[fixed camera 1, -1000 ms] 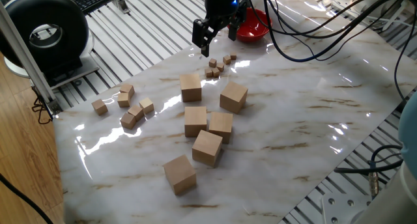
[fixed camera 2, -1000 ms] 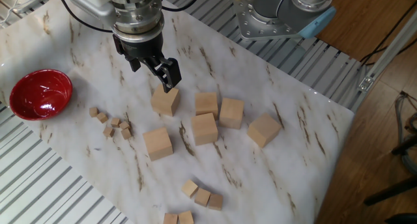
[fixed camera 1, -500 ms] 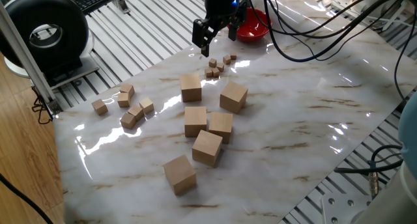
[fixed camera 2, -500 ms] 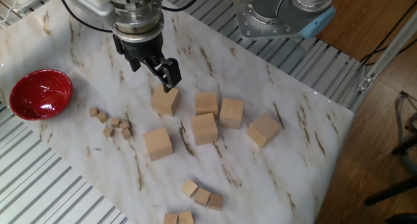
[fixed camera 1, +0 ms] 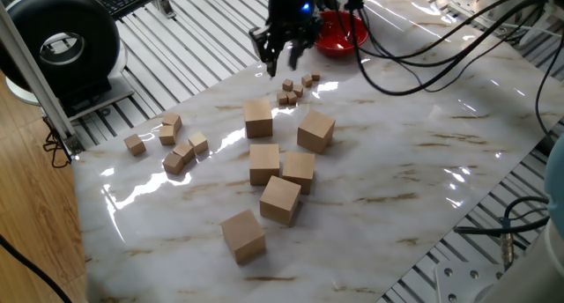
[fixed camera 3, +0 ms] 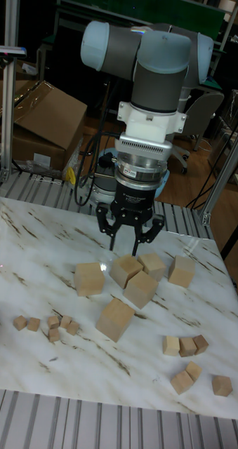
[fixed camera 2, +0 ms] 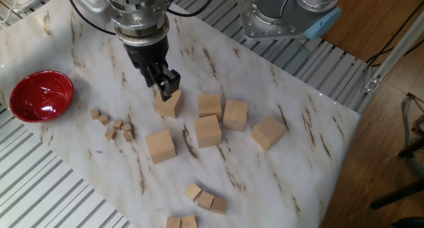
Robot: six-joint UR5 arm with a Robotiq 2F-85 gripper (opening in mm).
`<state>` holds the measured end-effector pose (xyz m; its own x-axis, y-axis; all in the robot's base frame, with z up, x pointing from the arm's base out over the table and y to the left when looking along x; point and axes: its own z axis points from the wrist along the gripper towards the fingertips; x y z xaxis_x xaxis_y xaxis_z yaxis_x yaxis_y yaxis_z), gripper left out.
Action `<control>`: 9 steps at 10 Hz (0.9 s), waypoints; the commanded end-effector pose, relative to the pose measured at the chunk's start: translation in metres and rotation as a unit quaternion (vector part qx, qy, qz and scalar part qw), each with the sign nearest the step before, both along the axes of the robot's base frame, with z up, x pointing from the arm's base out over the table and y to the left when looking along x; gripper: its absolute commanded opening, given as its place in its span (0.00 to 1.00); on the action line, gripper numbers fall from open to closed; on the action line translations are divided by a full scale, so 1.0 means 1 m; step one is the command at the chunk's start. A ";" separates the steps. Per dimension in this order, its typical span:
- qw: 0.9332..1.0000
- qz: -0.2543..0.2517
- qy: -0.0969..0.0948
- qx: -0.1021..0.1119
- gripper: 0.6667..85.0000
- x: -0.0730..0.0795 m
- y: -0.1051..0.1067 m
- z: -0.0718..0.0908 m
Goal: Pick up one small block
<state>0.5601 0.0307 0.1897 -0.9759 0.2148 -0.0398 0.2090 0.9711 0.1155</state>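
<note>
The hand (fixed camera 2: 163, 89) hangs above the marble desk (fixed camera 2: 298, 142), pointing down, with nothing between its fingers. In the tall fixed view its two dark fingers (fixed camera 3: 111, 228) stand slightly apart, tips clear of the surface, so the hand reads as parted and empty. In the other fixed view its tips sit over the upper edge of one large block (fixed camera 2: 167, 103); whether they touch it cannot be told.

The smallest blocks lie in a loose cluster (fixed camera 1: 295, 86) at the far end of the desk, just in front of the red bowl (fixed camera 1: 342, 32) as seen from one fixed view. There the hand (fixed camera 1: 284, 56) hovers just beside that cluster, a little toward the camera's left of it. From the other side the same cluster (fixed camera 2: 114, 125) lies between the bowl (fixed camera 2: 38, 95) and the large blocks, near the hand but not under it.

A second group of somewhat bigger small blocks (fixed camera 1: 172, 143) lies well apart, near the desk's opposite edge. Six large blocks (fixed camera 1: 282, 166) fill the middle of the desk, several touching or nearly so, one (fixed camera 1: 242, 235) set off on its own nearer the front edge
</note>
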 end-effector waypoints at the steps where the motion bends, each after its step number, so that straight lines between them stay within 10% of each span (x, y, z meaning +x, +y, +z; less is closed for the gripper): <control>1: 0.998 -0.048 -0.008 0.028 0.00 0.008 0.014 0.003; 9: 0.998 -0.024 0.036 -0.037 0.00 -0.014 -0.006 0.000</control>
<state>0.5551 0.0299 0.1886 -0.9616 0.2741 -0.0175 0.2723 0.9597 0.0699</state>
